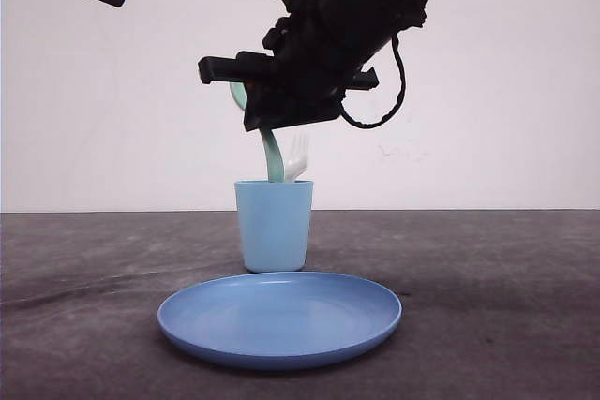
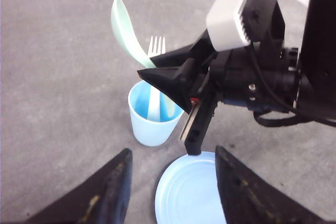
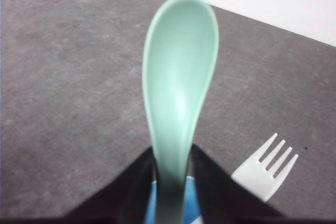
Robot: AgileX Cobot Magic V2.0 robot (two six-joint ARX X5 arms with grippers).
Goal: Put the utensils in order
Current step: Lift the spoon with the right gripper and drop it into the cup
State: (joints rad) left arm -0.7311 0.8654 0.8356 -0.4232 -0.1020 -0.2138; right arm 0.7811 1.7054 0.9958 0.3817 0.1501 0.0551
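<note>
We judge the risk right here: the small mint-green plastic spoon (image 3: pixel 178 93) stands tall with its handle just inside the light blue plastic cup (image 1: pixel 274 227), so a tilted or early release could tip it over the rim, knock the small white plastic fork (image 2: pixel 155 72) already leaning in there, or nudge the light cup itself. The right gripper (image 3: pixel 170 174) pinches the spoon's handle, fingers narrow on either side. We see the left gripper (image 2: pixel 170 192) spread wide and empty, above the round blue plate (image 1: pixel 279 316).
</note>
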